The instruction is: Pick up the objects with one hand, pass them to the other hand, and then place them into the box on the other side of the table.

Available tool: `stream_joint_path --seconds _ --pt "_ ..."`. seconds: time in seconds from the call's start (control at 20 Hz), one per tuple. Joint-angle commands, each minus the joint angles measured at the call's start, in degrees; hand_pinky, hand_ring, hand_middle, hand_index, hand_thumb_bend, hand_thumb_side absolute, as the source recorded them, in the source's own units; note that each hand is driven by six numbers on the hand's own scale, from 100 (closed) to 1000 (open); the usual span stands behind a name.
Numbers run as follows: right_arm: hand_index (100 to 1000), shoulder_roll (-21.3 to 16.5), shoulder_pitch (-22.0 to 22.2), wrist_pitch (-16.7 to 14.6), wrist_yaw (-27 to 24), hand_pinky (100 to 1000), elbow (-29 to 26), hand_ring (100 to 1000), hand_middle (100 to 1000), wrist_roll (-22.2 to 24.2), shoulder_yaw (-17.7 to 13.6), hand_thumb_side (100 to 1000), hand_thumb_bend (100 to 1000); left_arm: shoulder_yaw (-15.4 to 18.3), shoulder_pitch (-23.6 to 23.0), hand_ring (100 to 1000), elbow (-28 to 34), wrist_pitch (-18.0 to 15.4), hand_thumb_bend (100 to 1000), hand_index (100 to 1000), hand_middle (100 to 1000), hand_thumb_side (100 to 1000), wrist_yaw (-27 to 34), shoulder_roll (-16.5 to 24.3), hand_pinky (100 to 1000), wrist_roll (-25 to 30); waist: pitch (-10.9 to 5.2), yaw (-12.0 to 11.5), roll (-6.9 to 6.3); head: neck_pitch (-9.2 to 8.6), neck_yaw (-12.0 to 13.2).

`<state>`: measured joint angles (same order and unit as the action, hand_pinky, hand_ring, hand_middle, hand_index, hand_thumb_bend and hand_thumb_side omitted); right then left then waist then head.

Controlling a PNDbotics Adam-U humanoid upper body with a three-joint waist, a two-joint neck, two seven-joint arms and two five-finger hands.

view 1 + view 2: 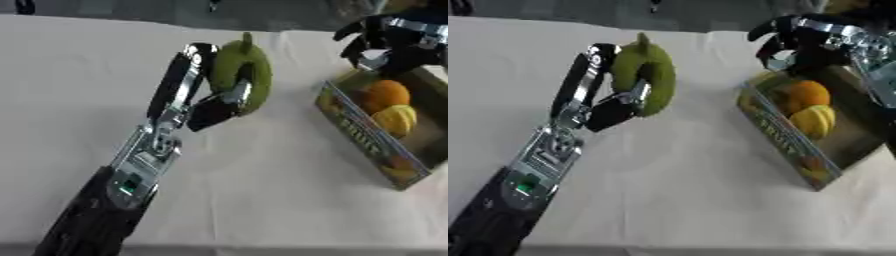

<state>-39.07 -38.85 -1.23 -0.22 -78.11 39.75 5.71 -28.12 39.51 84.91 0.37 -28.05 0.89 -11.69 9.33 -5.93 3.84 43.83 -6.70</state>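
A green pear-shaped fruit (234, 67) with a short stem is held up over the white table (262, 190), stem pointing up. My left hand (203, 95) is shut on it, thumb across its front and fingers behind. To the right stands an open cardboard fruit box (372, 145) holding an orange fruit (386, 94) and a yellow fruit (395, 119). My right hand (794, 42) hovers above the box's far left corner with fingers curled downward and nothing in them.
The table's far edge runs along the top, with dark floor beyond. The box lies askew near the right edge. Bare cloth spreads between the fruit and the box and across the left side.
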Motion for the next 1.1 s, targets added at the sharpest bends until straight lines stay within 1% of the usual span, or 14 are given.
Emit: stream_joint_path --seconds 0.05,0.25,0.5,0.6,0.9,1.1 --pt "846 -1.0 -1.25 0.0 -0.02 827 -1.58 726 835 0.68 -0.16 100 100 0.0 1.67 458 -0.24 -1.2 100 307 383 480 -2.02 -1.31 458 -0.29 -0.35 0.0 0.75 0.29 -0.44" --pt "843 -1.05 -1.4 0.34 -1.32 826 -3.84 716 830 1.44 0.05 113 100 -0.31 2.29 461 -0.25 -1.95 100 308 386 462 -5.15 -1.77 463 0.43 -0.04 -0.04 0.68 0.29 -1.28" --pt "842 -1.22 -1.22 0.86 -2.74 828 -6.19 716 829 2.14 0.31 140 100 -0.89 2.61 462 -0.06 -2.36 100 308 387 454 -7.53 -2.17 465 1.44 0.34 0.01 0.84 0.29 -4.02" --pt "844 -1.27 -1.07 1.17 -3.23 831 -6.85 718 830 2.53 0.49 150 100 -1.06 2.75 462 -0.2 -2.48 100 308 388 449 -8.12 -2.28 466 1.62 0.42 0.04 0.96 0.29 -4.58" --pt "853 -1.75 -0.69 2.85 -6.7 837 -9.76 719 831 4.87 1.1 147 100 -1.41 3.35 463 -1.16 -2.85 100 320 389 417 -10.34 -2.39 468 1.92 0.57 0.26 1.45 0.29 -4.53" --pt "857 -1.64 -0.63 4.12 -8.26 841 -11.17 723 835 6.15 1.26 141 100 -1.42 3.93 465 -1.92 -3.13 100 321 390 401 -11.78 -2.75 471 1.65 0.64 0.2 1.52 0.29 -3.98"
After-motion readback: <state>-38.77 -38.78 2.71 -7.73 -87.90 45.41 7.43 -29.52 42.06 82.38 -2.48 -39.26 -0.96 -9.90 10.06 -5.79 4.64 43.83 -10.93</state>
